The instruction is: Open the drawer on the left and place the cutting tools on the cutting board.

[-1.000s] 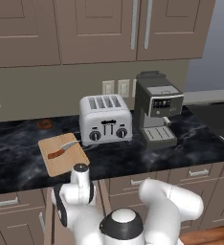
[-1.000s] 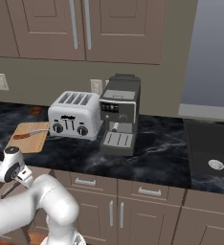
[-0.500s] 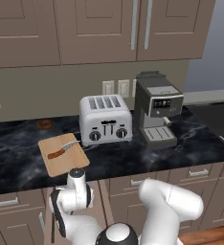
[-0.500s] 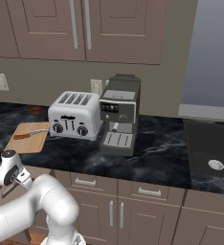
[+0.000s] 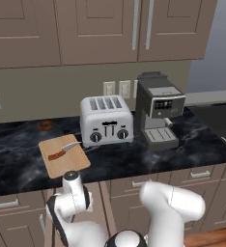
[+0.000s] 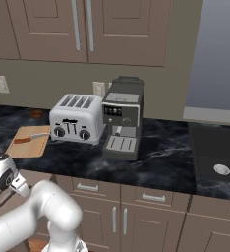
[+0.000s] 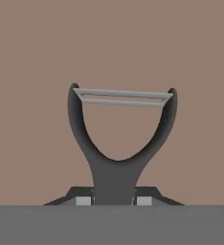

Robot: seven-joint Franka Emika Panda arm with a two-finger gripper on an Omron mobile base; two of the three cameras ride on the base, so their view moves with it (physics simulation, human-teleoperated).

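A dark Y-shaped peeler (image 7: 119,143) with a thin silver blade stands clamped at its stem in the closed end effector (image 7: 114,200), against a flat tan surface. The reddish-handled knife (image 5: 62,150) lies on the light wooden cutting board (image 5: 71,164), left of the chrome toaster (image 5: 106,120) on the black marbled bench (image 5: 134,157).

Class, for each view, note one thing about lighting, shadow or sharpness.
Left base view: even light, faint sheen on the toaster, knife outline sharp. Right base view: coffee machine crisp, no blur. Hand view: forked tool sharp against flat, shadowless brown.
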